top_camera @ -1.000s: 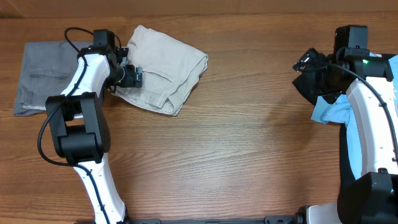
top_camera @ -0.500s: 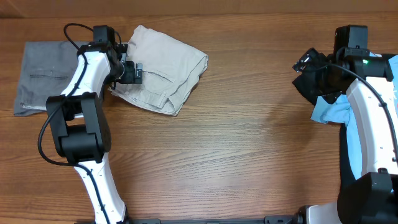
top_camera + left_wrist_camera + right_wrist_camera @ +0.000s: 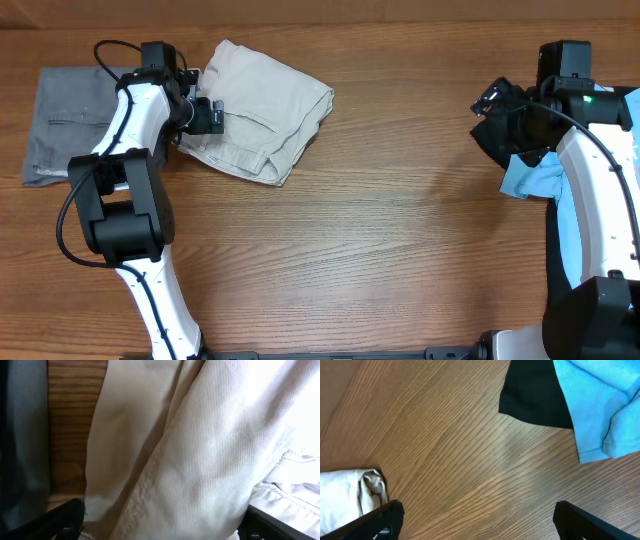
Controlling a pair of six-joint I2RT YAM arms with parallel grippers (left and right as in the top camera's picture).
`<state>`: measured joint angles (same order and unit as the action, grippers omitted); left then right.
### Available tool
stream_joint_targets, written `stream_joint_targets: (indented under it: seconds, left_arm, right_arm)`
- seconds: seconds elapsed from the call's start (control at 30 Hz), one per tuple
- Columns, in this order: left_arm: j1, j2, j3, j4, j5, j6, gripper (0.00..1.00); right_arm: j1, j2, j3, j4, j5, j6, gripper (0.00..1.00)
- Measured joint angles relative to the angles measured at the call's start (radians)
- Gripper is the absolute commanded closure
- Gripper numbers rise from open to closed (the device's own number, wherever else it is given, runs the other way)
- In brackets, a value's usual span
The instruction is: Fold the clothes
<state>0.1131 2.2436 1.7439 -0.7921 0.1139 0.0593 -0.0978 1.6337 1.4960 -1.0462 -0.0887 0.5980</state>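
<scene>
Both claws gape wide: the left claw (image 3: 207, 114) straddles the left edge of the folded khakis (image 3: 265, 110), probably to drag them toward the grey trousers (image 3: 70, 120) just left of the khakis, while the right claw (image 3: 497, 100) hovers empty far to their right.

- Bare table (image 3: 400, 220) between khaki trousers (image 3: 265, 105) and black garment (image 3: 497, 140): I can pass freely.
- Grey trousers (image 3: 70, 120) just beside khaki; narrow wood gap only.
- Light blue T-shirt (image 3: 530, 180) blocks my far right.

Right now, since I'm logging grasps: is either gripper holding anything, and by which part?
Nothing is held. The left gripper is open over the khaki trousers; the right gripper is open above the table.
</scene>
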Motion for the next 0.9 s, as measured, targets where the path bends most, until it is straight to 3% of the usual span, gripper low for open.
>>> stream_joint_targets:
  seconds: [0.3, 0.33, 0.43, 0.5, 0.57, 0.63, 0.73, 0.9]
  left_arm:
    - [0.0, 0.0, 0.0, -0.004, 0.003, 0.0, 0.04]
    - [0.0, 0.0, -0.002, -0.003, 0.006, 0.0, 0.07]
    - [0.0, 0.0, -0.005, -0.005, 0.021, -0.002, 0.31]
    - [0.0, 0.0, -0.006, -0.009, 0.033, 0.002, 0.37]
    - [0.0, 0.0, -0.006, -0.012, 0.04, 0.007, 0.33]
    - [0.0, 0.0, -0.006, -0.014, 0.039, 0.011, 0.18]
    - [0.0, 0.0, -0.008, -0.015, 0.034, 0.014, 0.05]
    - [0.001, 0.001, 0.007, -0.063, 0.031, 0.011, 0.05]
  right_arm:
    - [0.0, 0.0, 0.0, 0.0, 0.0, 0.0, 0.0]
    - [0.0, 0.0, 0.0, 0.0, 0.0, 0.0, 0.0]
    - [0.0, 0.0, 0.0, 0.0, 0.0, 0.0, 0.0]
    - [0.0, 0.0, 0.0, -0.001, 0.0, 0.0, 0.0]
    - [0.0, 0.0, 0.0, 0.0, 0.0, 0.0, 0.0]
    - [0.0, 0.0, 0.0, 0.0, 0.0, 0.0, 0.0]
    - [0.0, 0.0, 0.0, -0.001, 0.0, 0.0, 0.0]
    - [0.0, 0.0, 0.0, 0.0, 0.0, 0.0, 0.0]
